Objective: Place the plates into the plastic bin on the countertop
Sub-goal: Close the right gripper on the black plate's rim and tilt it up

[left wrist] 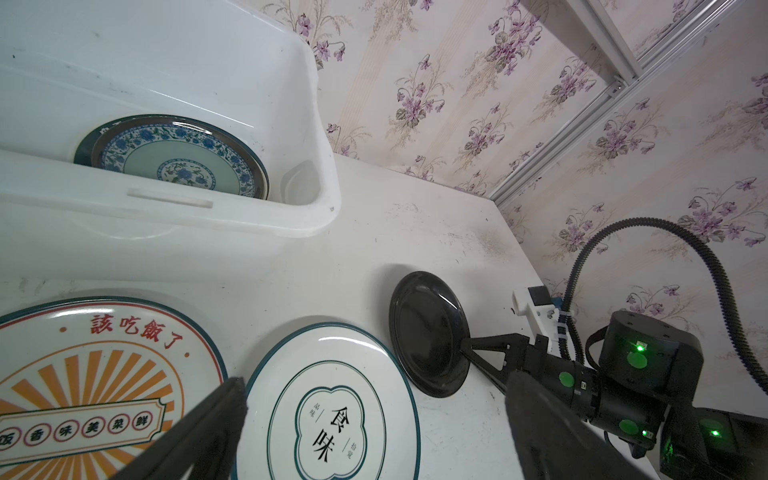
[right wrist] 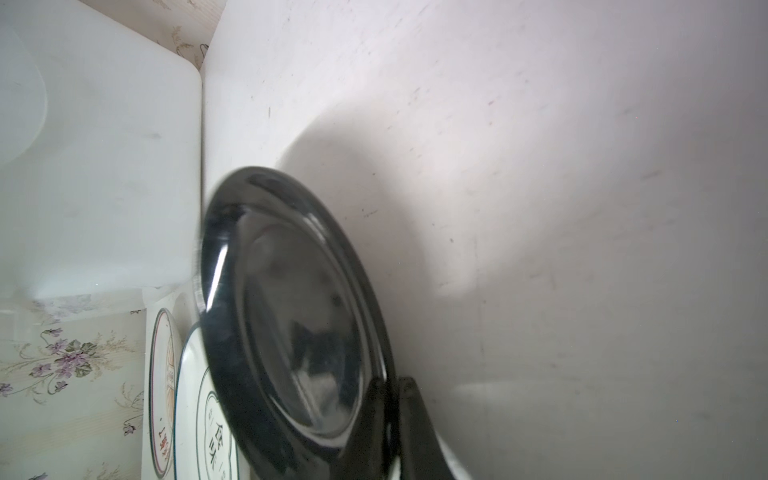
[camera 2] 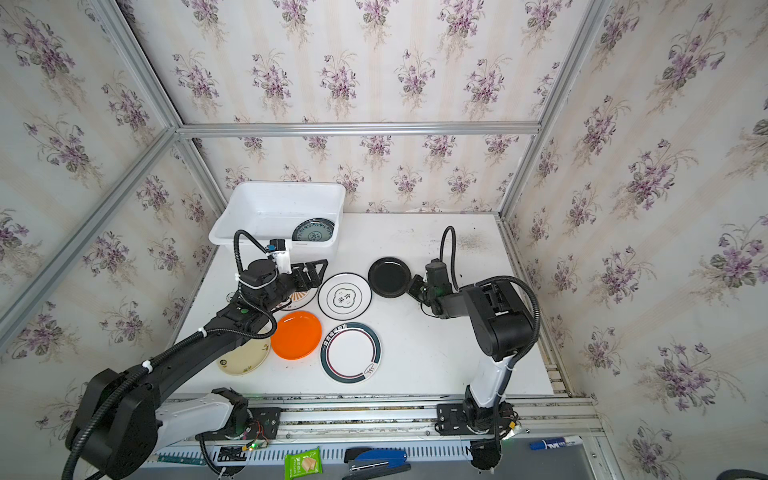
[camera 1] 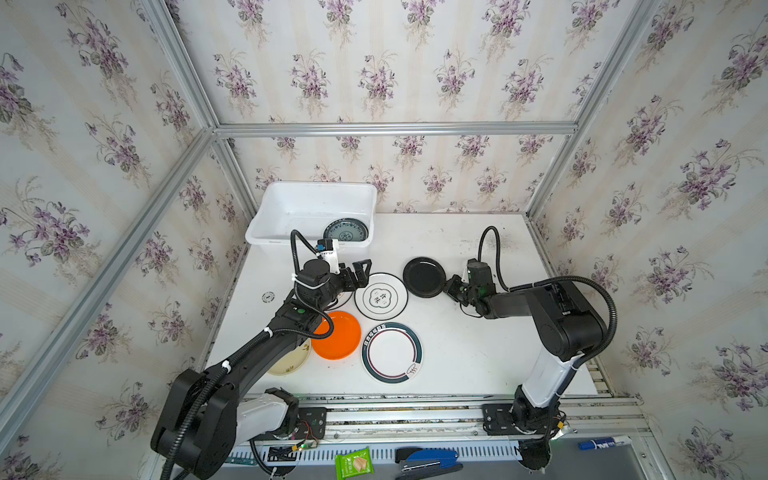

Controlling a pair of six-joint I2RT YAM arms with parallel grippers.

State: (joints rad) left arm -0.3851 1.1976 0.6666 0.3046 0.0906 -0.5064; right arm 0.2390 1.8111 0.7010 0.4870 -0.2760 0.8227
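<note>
Plates (camera 1: pixel 336 334), six on worktop (camera 1: pixel 478 353), two in bin (camera 1: pixel 291 199), right gripper (camera 1: pixel 447 286) clamped on black plate (camera 1: pixel 423 276), left gripper (camera 1: pixel 359 274) apart, right side open.

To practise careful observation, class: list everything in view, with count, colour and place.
bin: 1, white, back left of table
patterned plate: 1, blue, in bin
dark-rimmed plate: 1, beneath it
emblem plate: 1, white, centre
black plate: 1, black, right of emblem plate
sunburst plate: 1, orange-white, left of emblem plate
banded plate: 1, white and teal, front centre
orange plate: 1, orange, beside banded plate
cream plate: 1, cream, front left
snack packet: 1, green, front ledge
stapler: 1, blue, front ledge
marker: 1, blue, front ledge
left hand: 1, black, open
right hand: 1, black, shut on black plate
</note>
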